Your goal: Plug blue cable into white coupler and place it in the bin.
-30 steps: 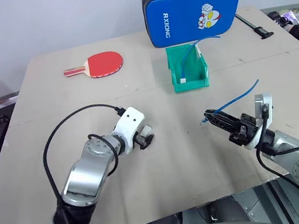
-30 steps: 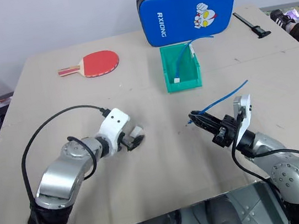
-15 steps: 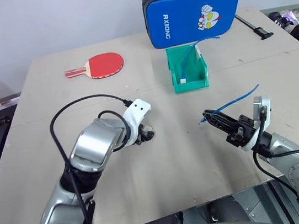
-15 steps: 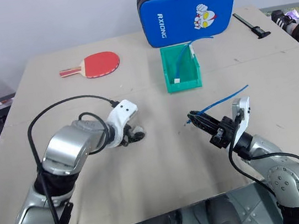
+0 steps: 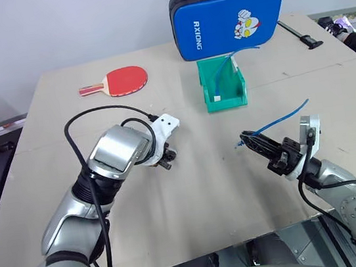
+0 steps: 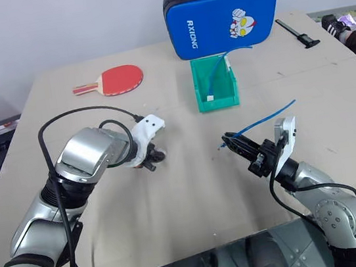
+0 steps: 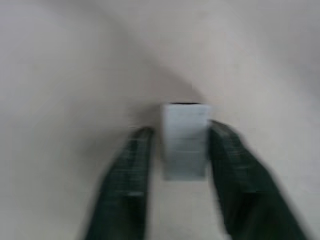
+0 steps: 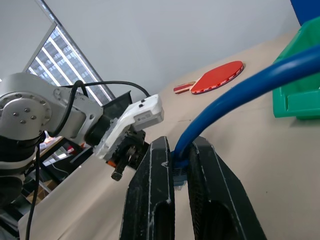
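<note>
The left gripper (image 7: 175, 165) points down at the bench (image 5: 200, 197) left of centre, its fingers (image 7: 125, 180) straddling the white coupler (image 7: 184, 140), one touching, the other just beside it; whether it is actually gripped I cannot tell. At lower right the right gripper (image 8: 181, 165) is clenched on the blue cable (image 5: 282, 117) near its plug. The green bin (image 5: 225, 97) sits at upper centre, before a blue padded case (image 5: 228, 17); a red paddle (image 5: 117, 81) lies at upper left.

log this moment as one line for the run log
left gripper: straddling white coupler, gaps visible | right gripper: shut on blue cable | bin: untouched
</note>
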Motion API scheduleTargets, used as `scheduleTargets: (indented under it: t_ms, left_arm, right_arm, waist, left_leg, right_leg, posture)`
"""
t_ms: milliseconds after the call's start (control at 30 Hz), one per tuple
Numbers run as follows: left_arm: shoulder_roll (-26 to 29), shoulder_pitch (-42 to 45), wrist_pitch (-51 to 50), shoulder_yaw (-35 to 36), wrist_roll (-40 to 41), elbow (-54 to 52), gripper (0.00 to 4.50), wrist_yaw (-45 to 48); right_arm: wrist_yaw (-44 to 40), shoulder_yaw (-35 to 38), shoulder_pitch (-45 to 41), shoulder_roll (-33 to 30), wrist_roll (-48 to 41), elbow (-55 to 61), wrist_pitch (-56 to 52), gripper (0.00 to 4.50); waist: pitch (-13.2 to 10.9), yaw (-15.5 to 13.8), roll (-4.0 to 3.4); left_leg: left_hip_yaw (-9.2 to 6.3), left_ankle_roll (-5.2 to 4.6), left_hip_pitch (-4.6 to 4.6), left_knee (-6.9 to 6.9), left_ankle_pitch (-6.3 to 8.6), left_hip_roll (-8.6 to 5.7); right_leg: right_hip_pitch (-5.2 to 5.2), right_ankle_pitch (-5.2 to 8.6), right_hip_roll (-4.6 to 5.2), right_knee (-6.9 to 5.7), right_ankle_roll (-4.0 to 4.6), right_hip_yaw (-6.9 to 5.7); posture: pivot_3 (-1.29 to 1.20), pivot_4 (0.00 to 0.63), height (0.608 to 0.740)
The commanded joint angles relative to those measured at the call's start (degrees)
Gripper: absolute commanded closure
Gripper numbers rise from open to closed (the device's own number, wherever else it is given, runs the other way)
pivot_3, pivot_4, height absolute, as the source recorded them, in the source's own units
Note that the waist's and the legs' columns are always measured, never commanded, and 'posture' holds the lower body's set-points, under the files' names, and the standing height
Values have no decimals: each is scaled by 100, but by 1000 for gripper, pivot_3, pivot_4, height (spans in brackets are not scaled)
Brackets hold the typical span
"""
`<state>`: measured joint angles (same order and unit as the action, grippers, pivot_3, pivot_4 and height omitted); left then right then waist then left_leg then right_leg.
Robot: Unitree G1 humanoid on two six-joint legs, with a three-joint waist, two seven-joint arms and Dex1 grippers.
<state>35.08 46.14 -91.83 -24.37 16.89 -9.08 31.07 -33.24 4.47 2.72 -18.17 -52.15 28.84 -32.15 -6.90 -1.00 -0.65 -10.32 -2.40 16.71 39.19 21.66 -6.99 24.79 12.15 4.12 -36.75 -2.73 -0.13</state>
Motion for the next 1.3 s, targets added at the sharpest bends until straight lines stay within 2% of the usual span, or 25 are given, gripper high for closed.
scheduleTargets:
  t_ms: [33, 133, 267, 400, 433, 533, 667, 733, 900, 1000, 1100, 1300]
  left_arm:
    - [-324, -300, 124, 93, 54, 174, 4009, -151]
    - [-574, -486, 713, 567, -50, 165, 4007, -356]
    - [-871, -1056, 2099, 1223, 60, -230, 4007, -248]
    - [-1365, -2119, 4683, 1765, 397, -842, 4007, 475]
    - [-1737, -2539, 5590, 1969, 648, -922, 4007, 801]
    - [-2223, -3099, 7280, 1909, 685, -619, 4007, 1469]
    - [-2663, -3015, 8579, 1923, 565, 206, 4007, 1621]
    - [-2764, -2978, 9389, 1873, 561, 579, 4007, 2038]
    - [-3007, -2948, 10071, 2011, 951, 1016, 4007, 2581]
    - [-3029, -3005, 10144, 2027, 1123, 1038, 4007, 2772]
    - [-2947, -3080, 10196, 1985, 1207, 1009, 4007, 3012]
    - [-2694, -3101, 10132, 1899, 1329, 970, 4007, 3499]
  right_arm:
    - [-38, 43, -79, 3, -49, 156, 116, 4500]
    - [-57, 66, -124, -16, -58, 123, 112, 4500]
    - [-50, 91, -260, -31, -88, 119, 101, 4500]
    - [-55, 174, -597, -91, -263, 127, 21, 4500]
    - [-79, 185, -792, -140, -296, 96, -19, 4500]
    - [-112, 170, -1365, -308, -311, -37, -142, 4500]
    - [-140, 242, -2014, -545, -485, -177, -342, 4500]
    - [-274, 262, -2248, -742, -492, -260, -433, 4500]
    - [-667, 322, -2585, -1240, -436, -508, -550, 4500]
    - [-885, 313, -2750, -1482, -395, -588, -578, 4500]
    - [-1222, 185, -2917, -1763, -168, -657, -534, 4500]
    - [-2053, -199, -3378, -2115, 453, -902, -244, 4500]
  waist:
    - [1, -20, -1]
    - [9, -107, -15]
    - [9, -151, -14]
    - [-7, -100, -2]
    - [-10, -58, 0]
    - [-15, 24, 6]
    - [-16, 17, 8]
    - [-17, 13, 10]
    - [-20, 13, 14]
    - [-19, 25, 15]
    - [-19, 28, 15]
    - [-19, 25, 15]
  left_leg:
    - [-1, 0, 1, 0, 0, -1]
    - [-2, 0, 0, 0, 0, -2]
    - [-9, 0, 1, 3, -1, -2]
    - [-10, 0, 11, 3, 0, -2]
    - [-9, 0, 15, 1, 0, -2]
    - [-6, 0, 20, 6, 0, -3]
    - [-2, 0, 27, 1, 0, 5]
    - [0, -1, 34, 4, 0, 4]
    - [2, -6, 46, 9, 3, 1]
    - [0, -7, 72, 20, 3, 1]
    - [2, -7, 102, 37, 2, 1]
    - [5, -7, 104, 33, 3, 2]
  right_leg:
    - [0, 0, 0, 1, 0, 0]
    - [-2, 0, 2, 2, 0, 0]
    - [-5, -1, 2, 0, -1, -3]
    - [4, -1, 2, 8, 0, -4]
    - [6, -1, -1, 22, -1, -1]
    - [17, -1, -2, 44, 0, -10]
    - [18, -2, -1, 48, 0, -18]
    - [19, -4, 2, 49, 1, -18]
    - [20, -8, 5, 65, -5, -19]
    - [38, -9, 5, 71, -8, -22]
    - [58, -11, 4, 71, -11, -23]
    - [62, -13, 4, 70, -11, -22]
  posture:
    - [0, 150, 740]
    - [0, 150, 740]
    - [0, 150, 740]
    - [0, 150, 740]
    - [0, 150, 740]
    - [0, 150, 740]
    - [0, 150, 740]
    - [0, 150, 740]
    - [0, 150, 740]
    - [0, 150, 740]
    - [0, 150, 740]
    - [0, 150, 740]
